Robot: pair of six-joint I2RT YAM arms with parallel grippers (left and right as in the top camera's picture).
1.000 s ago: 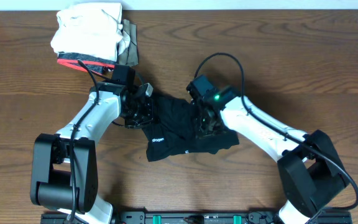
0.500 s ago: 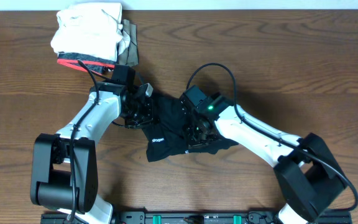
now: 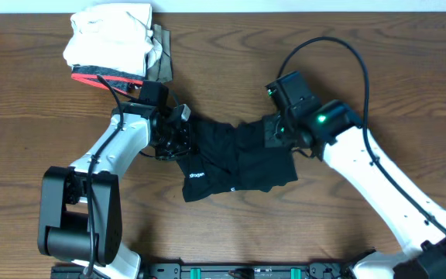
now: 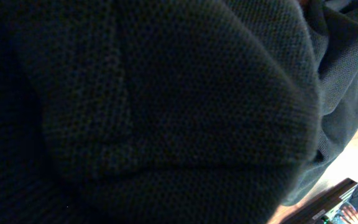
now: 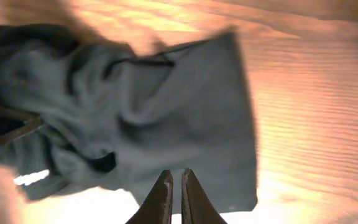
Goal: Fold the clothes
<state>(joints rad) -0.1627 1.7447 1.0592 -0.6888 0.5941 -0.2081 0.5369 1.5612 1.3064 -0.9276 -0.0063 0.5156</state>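
A black garment (image 3: 235,163) with small white print lies crumpled in the middle of the wooden table. My left gripper (image 3: 173,138) sits at its left edge. Dark fabric (image 4: 166,112) fills the left wrist view and hides the jaws, so it appears shut on the cloth. My right gripper (image 3: 274,133) hovers over the garment's upper right corner. In the right wrist view its fingers (image 5: 176,175) are closed with only a thin gap and hold nothing, and the garment (image 5: 135,118) lies spread below them.
A pile of folded clothes stands at the back left: a white item (image 3: 107,37) on top, a red and black one (image 3: 99,76) under it, an olive one (image 3: 161,54) beside it. Bare wooden table (image 3: 378,70) surrounds the garment.
My right arm swept left over the garment, then pulled back up and to the right, off the cloth. The garment's right part lies flatter. The left arm has not moved.
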